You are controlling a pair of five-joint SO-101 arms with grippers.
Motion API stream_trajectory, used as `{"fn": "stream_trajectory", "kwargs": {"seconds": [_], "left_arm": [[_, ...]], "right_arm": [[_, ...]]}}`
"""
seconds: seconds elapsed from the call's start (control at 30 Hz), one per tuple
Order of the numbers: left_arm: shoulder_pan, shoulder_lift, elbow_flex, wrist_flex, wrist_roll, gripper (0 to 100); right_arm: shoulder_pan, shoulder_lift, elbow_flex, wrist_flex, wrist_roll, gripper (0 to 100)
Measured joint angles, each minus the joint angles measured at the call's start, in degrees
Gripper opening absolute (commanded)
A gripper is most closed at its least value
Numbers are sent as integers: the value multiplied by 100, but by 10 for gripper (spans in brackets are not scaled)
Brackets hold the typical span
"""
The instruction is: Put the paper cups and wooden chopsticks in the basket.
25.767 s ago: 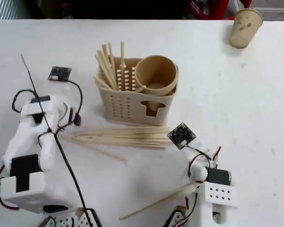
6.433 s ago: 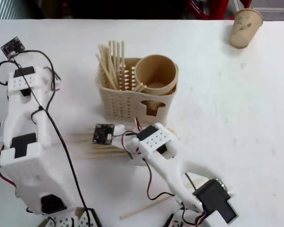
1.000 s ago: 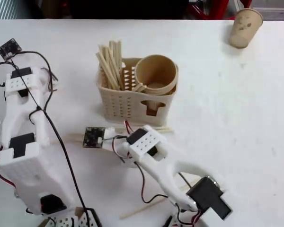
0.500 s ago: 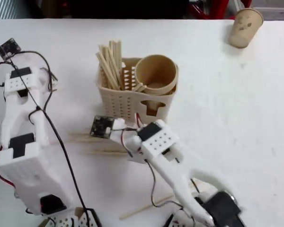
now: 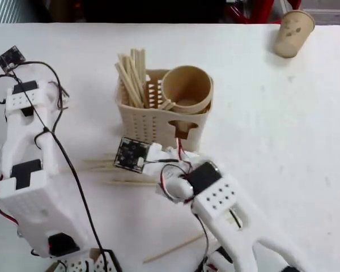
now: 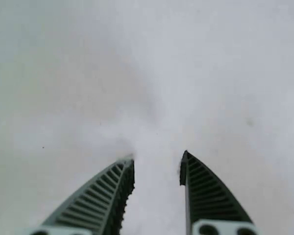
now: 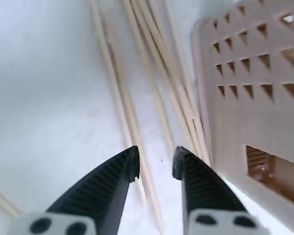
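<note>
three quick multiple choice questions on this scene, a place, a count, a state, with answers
1. Where is the loose paper cup?
A. far right corner of the table
B. its centre
C. its near edge

2. How many paper cups show in the high view?
A. one
B. two
C. four

3. How is the right claw?
A. shut on a cup
B. open over chopsticks beside the basket
C. shut on a chopstick

Answers
1 A: it stands alone there.
2 B: the cup in the basket and the loose one.
3 B: jaws apart, gripping nothing.
</note>
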Motion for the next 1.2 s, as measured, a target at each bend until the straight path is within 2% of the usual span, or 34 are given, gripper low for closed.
{"fn": "stream_trajectory", "kwargs": {"seconds": [0.2, 0.33, 0.43, 0.6, 0.93, 1.2], "left_arm": [[0, 0, 0, 0, 0, 168], [0, 0, 0, 0, 0, 168], [0, 0, 0, 0, 0, 168], [0, 0, 0, 0, 0, 168], [0, 0, 0, 0, 0, 168], [0, 0, 0, 0, 0, 168]], "right_arm": [[9, 1960, -9, -1090, 158, 144], [0, 3059, -185, -1292, 396, 144], [18, 3349, -334, -1310, 457, 139], [35, 3420, -387, -1319, 475, 9], [202, 3218, -413, -1292, 440, 16], [607, 1231, -220, -738, -185, 16]]}}
